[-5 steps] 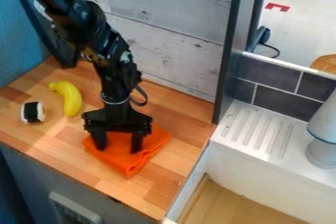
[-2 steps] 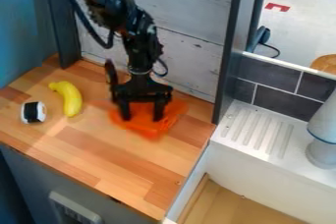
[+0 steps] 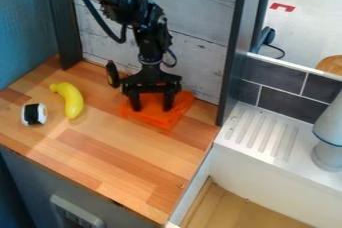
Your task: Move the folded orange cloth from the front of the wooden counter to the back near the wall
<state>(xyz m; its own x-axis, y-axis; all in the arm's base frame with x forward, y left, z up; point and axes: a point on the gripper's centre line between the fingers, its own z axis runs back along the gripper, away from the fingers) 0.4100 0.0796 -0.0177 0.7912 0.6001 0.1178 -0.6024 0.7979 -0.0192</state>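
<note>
The black gripper (image 3: 151,108) hangs near the back of the wooden counter, close to the grey plank wall. Its two fingers stand apart, with their tips down on an orange cloth (image 3: 163,119). The cloth lies flat on the counter beneath and around them, some of it hidden by the gripper. To the left, a yellow banana (image 3: 72,103) lies on the wood, and beside it at the far left is a small black and white sushi roll (image 3: 33,114).
A dark upright post (image 3: 232,62) separates the counter from a white sink (image 3: 267,172) with a ribbed ledge at the right. A grey-white object (image 3: 327,144) stands on that ledge. The plank wall (image 3: 194,17) rises behind, with a blue panel (image 3: 25,32) at the left.
The gripper and the orange cloth have moved together toward the back wall and to the right. The banana and the sushi roll have stayed in place.
</note>
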